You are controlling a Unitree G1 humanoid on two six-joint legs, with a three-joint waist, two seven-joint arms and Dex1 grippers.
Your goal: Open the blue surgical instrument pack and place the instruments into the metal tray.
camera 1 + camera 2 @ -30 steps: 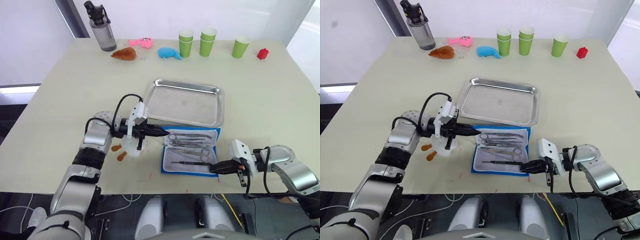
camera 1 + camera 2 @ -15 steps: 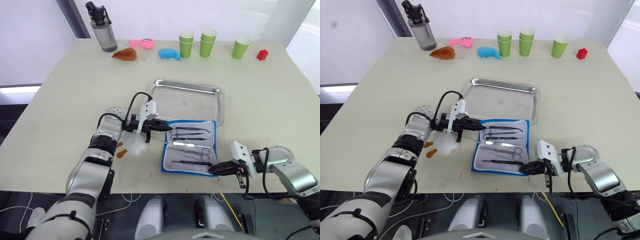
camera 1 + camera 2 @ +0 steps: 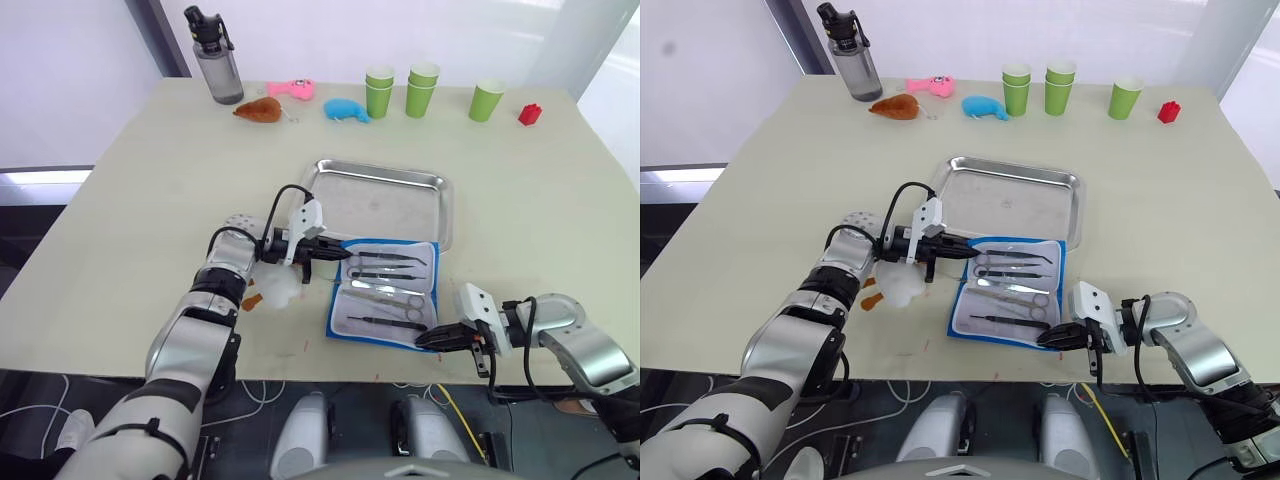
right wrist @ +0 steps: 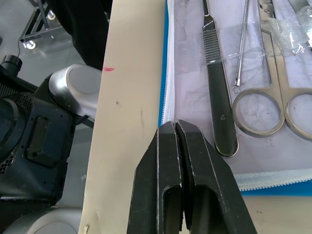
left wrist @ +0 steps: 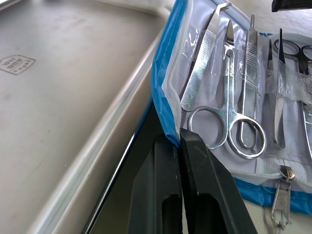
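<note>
Left end effector (image 3: 340, 253): clenched on the far-left corner of the blue surgical instrument pack (image 3: 385, 292); the left wrist view shows the two black fingers (image 5: 195, 170) pressed together with the blue hem pinched between their tips.
Right end effector (image 3: 425, 340): clenched at the opposite, near-right corner of the pack; the right wrist view shows its fingers (image 4: 161, 180) shut over the white zipper edge where the pack meets the counter (image 4: 131, 97).
Pack: lies open on the counter between the two end effectors, white lining up, just in front of the metal tray (image 3: 345, 172).
Instruments (image 3: 385, 293): lie in the pack's clear pockets. The head views give slender silver shapes and one darker piece; the left wrist view shows ring-handled scissors (image 5: 222, 122) just beyond the left fingertips, tweezers beside them and a zipper pull (image 5: 280, 197); the right wrist view shows a flat handle marked with a small triangle just beyond the right fingertips, with ring handles beside it.
Tray: bare steel, its rim touching or just beside the pack edge held by the left end effector.
Far from both end effectors: a bottle (image 3: 217, 57), green cups (image 3: 425, 88), a red block (image 3: 528, 114).
</note>
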